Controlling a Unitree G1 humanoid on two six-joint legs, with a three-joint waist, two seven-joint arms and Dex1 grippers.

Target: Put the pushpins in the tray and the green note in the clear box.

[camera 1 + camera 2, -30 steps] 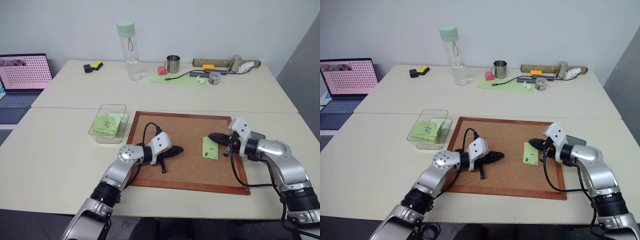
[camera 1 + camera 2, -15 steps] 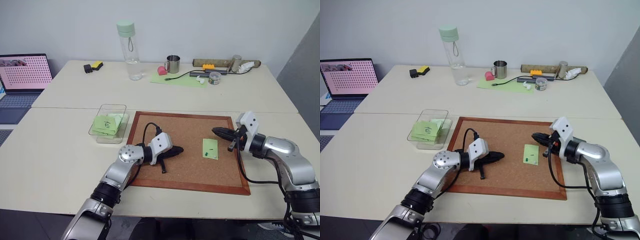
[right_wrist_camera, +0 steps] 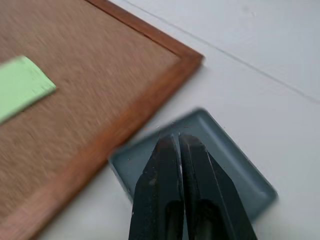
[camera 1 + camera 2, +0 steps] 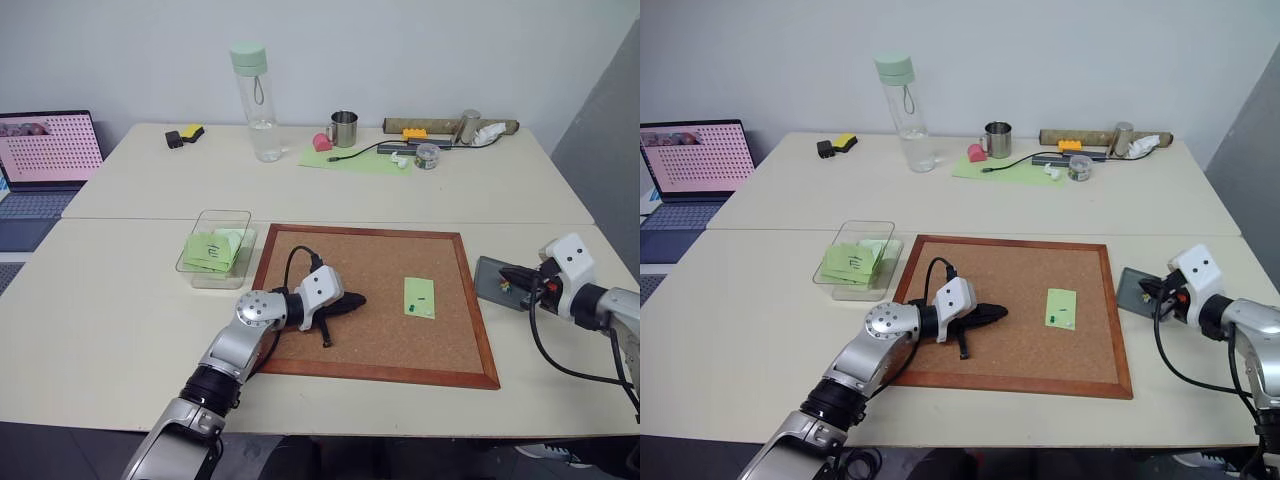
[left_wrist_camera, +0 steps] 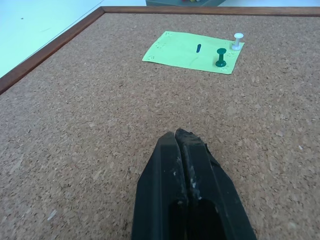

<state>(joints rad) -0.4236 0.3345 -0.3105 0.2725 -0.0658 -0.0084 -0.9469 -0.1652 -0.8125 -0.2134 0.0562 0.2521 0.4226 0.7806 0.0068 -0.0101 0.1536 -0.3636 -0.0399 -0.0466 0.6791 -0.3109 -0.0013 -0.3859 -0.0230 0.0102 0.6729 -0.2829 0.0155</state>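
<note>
Seeing, in the head view, the left gripper (image 4: pixel 358 298) lying low over the cork board (image 4: pixel 370 345), fingers pressed fully together and gripping nothing. Finding the green note (image 4: pixel 420 297) flat on the board just ahead of those closed tips, a short way off and not touching them. Spotting the clear box (image 4: pixel 215 283) behind and to the outer side of that gripper, off the board's edge, already holding several green slips (image 4: pixel 210 250). Finding the right gripper (image 4: pixel 503 272) hovering over the tray (image 4: pixel 486 292), which is sitting on the table just beside the board's right frame, directly under the fingertips. Turning to the left wrist view: seeing both black fingers meeting in one closed wedge, nothing between them, bare cork underneath. Seeing the note well ahead of the tips, pinned by two pushpins, a dark green pin (image 5: pixel 220 57) by its near right corner and a white pin (image 5: pixel 238 41) right at its far right corner, the two close together. Turning to the right wrist view: seeing the fingers drawn nearly together, only a hairline slit showing between them. Not managing to tell whether anything is pinched in that slit. Seeing the grey tray right beneath and around the tips, the board's wooden corner just beyond it, the note further off.
</note>
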